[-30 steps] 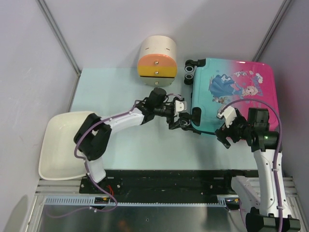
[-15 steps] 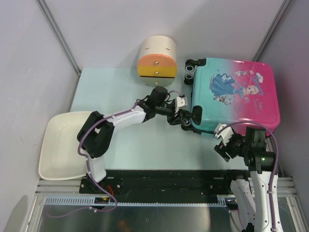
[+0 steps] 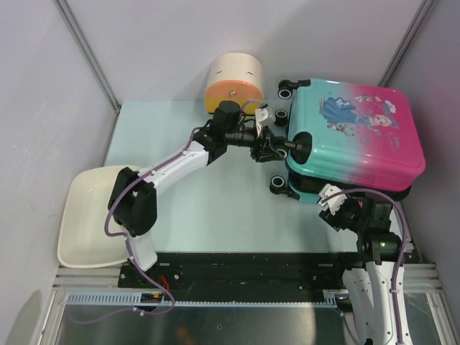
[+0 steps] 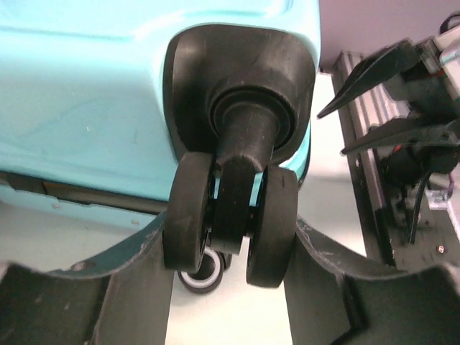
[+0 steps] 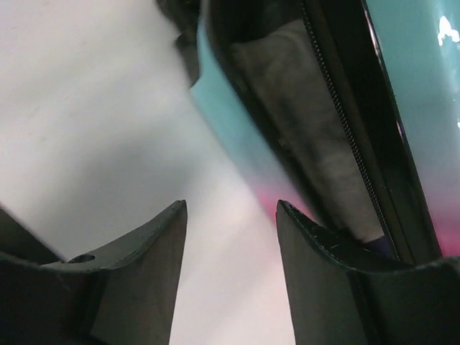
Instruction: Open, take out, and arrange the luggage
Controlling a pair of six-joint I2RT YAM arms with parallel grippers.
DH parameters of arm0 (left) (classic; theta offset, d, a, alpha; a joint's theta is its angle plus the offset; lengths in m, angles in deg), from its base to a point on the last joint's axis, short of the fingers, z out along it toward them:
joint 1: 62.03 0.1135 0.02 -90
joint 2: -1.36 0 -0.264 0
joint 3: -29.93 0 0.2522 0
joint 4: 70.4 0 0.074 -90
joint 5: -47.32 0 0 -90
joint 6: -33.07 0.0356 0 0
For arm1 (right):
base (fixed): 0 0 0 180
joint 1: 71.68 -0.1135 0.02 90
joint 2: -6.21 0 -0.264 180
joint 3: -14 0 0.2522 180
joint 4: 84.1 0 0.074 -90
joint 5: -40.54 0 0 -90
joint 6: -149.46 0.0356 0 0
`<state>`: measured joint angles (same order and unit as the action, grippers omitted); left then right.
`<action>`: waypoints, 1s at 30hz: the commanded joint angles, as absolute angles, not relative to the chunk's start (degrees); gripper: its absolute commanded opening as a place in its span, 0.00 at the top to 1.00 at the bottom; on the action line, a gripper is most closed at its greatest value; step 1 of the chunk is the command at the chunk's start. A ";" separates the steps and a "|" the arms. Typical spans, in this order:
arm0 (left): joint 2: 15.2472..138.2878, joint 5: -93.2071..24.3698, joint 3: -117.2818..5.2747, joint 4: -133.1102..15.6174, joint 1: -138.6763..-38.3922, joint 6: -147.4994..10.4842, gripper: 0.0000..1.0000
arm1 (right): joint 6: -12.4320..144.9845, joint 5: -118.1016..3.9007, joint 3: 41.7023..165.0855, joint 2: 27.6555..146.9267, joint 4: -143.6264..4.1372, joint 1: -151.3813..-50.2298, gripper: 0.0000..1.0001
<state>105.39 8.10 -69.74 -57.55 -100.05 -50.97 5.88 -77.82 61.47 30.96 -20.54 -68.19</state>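
The luggage (image 3: 359, 129), a teal-to-pink hard shell with a cartoon print, lies at the back right with its upper half tilted up off the lower half. My left gripper (image 3: 277, 147) is shut on the black twin wheel (image 4: 273, 215) at the upper half's near-left corner; its fingers press both wheel discs. In the left wrist view the teal shell (image 4: 86, 108) fills the top. My right gripper (image 3: 332, 205) stands open at the luggage's front edge with nothing between its fingers. The right wrist view shows the gap between the halves, with grey lining (image 5: 302, 129) and zipper.
A cream cylindrical box (image 3: 235, 83) with orange-yellow drawers stands at the back, just left of the luggage. A white basin (image 3: 90, 215) sits at the table's left edge. Another black wheel (image 3: 279, 184) of the lower half rests on the table.
My left gripper closed on the wheel and lifted it up and back, raising the upper half. The right gripper drew back toward its base and narrowed.
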 commanded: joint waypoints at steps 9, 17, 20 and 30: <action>103.32 7.17 -78.76 -68.77 -97.63 -64.31 0.80 | 15.69 -62.13 56.94 30.81 -61.70 -68.43 0.24; 97.35 -0.83 -71.30 -68.86 -94.03 -67.39 0.00 | 19.73 -59.39 69.15 47.15 -81.47 -68.34 0.18; 93.04 -5.66 -66.46 -68.86 -90.96 -66.95 0.00 | 20.43 -59.13 73.09 55.04 -87.71 -68.25 0.17; 81.78 -16.45 -48.10 -67.89 -88.47 -64.66 0.00 | 23.42 -53.86 90.04 80.96 -105.49 -67.11 0.10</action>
